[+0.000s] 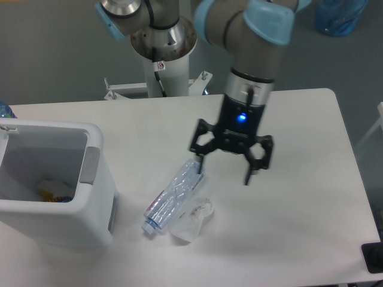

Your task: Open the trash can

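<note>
Now the white bin [90,206] sits at the left edge of the surface [299,215], cut off by the frame on its left side. Its top stands open, and the hollow inside shows grey walls with some yellowish scraps at the bottom. A grey tab [90,165] lies on the bin's right rim, and a small white hinge piece shows at the far left corner. The bin is boxy with rounded corners.

Right of the bin, a little apart from it, a crushed clear bottle [173,196] lies slantwise with its cap end toward the near edge, and a clear crumpled wrapper [192,219] lies against it. The gripper [224,170] hangs above the surface further right of the bin, fingers spread wide and holding nothing; the finger [200,162] nearer the bin is just at the bottle's far end. Beyond the gripper, away from the bin, the surface runs bare to its rounded right edge.
</note>
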